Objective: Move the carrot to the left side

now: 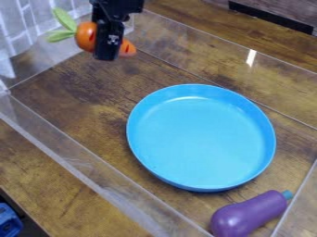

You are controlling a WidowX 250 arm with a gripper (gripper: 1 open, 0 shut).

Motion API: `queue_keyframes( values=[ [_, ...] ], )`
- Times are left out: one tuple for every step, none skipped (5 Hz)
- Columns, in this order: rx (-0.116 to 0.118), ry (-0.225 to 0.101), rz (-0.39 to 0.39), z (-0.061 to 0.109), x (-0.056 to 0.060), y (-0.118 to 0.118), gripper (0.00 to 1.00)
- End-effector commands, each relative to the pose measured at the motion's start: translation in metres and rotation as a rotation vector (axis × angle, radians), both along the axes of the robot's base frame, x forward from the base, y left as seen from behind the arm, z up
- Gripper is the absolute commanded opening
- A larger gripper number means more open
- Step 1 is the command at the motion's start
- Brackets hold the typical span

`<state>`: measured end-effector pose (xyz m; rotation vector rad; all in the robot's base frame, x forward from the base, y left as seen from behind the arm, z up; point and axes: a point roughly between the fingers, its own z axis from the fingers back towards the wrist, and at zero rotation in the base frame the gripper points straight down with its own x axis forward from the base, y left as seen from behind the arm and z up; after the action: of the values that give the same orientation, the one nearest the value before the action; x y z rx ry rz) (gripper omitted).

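Observation:
The orange carrot (84, 35) with its yellow-green leaves (61, 25) hangs in the air over the far left of the wooden table (87, 102). My black gripper (109, 44) is shut on the carrot, with the leaves sticking out to the left. The carrot's middle is hidden behind the fingers.
A large blue plate (202, 136) lies in the middle right of the table. A purple eggplant toy (247, 214) rests at the front right edge. Clear acrylic walls (50, 139) border the table at the left and front. A tiled wall (25, 28) stands at the far left.

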<state>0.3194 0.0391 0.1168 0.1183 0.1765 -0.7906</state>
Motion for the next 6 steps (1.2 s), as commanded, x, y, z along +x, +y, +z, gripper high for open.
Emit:
queue_keyframes(
  values=[
    [0.007,-0.071,-0.019,0.017,0.0,-0.005,0.0],
    [0.008,-0.069,-0.029,0.012,0.002,-0.002,0.0],
    [0.011,-0.069,-0.037,0.007,0.005,0.003,0.0],
    [0.015,-0.065,-0.043,0.002,0.008,0.007,0.0],
    [0.021,-0.06,-0.048,-0.001,0.007,0.012,0.0],
    [0.024,-0.058,-0.052,-0.005,0.008,0.016,0.0]
  ],
)
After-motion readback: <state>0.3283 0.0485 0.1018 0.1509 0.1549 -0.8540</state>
